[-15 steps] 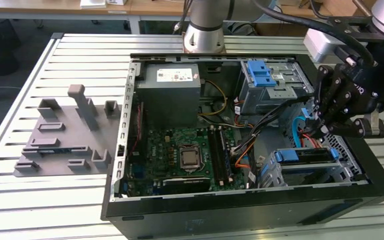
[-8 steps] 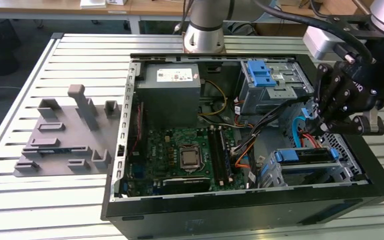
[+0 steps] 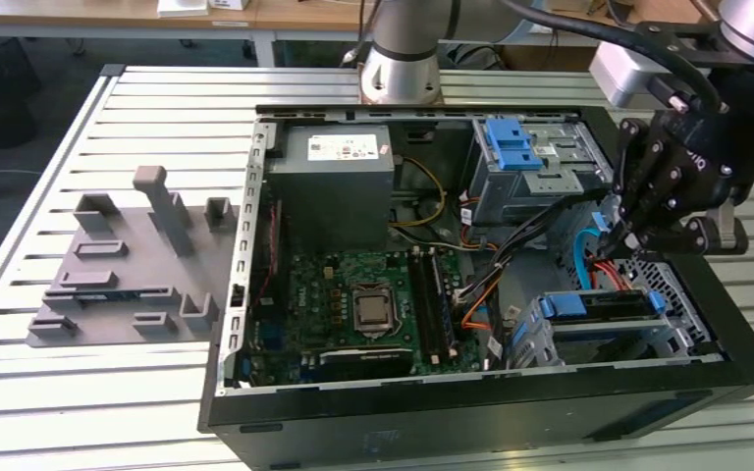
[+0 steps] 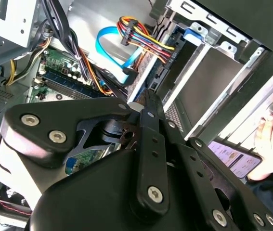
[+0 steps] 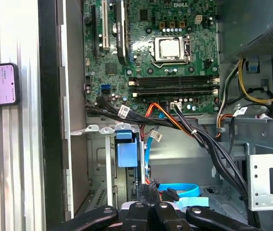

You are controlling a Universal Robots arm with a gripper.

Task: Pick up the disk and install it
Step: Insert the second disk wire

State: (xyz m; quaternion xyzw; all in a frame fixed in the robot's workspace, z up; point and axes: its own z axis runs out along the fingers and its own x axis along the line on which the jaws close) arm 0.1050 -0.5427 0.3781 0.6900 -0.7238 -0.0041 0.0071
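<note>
- The disk [image 3: 600,306] is judged to be the flat, blue-railed block lying level in the lower drive cage [image 3: 666,339]. This cage sits in the corner of the open computer case [image 3: 252,294] nearest the exterior view's right. Only the disk's top and its blue end are made out.
- The disk is expected to be stiff and fairly heavy for its size, with smooth metal faces that could slip. It is also judged sensitive to knocks, so it is best not dropped or jammed.
- A hold across the two long edges, on the blue plastic rails, is judged safest. The labelled face and the connector end are better left untouched.
- A light blue ribbon cable [image 3: 584,250] and a bundle of red and orange wires [image 3: 609,275] are draped just beside the cage, so a snag is thought possible.
- The claw [image 3: 632,235] is hung above that corner of the case, near the disk but apart from it, and is pointed downward. In the first wrist view the claw [image 5: 150,204] is seen over the ribbon cable.
- The claw is pressed together, with nothing of any size held in it.
- The arm is reached in from the exterior view's right, with the wrist bent over the case wall.
- The case is laid on its side on the slatted metal surface [image 3: 154,98], with the circuit board [image 3: 364,294] exposed.
</note>
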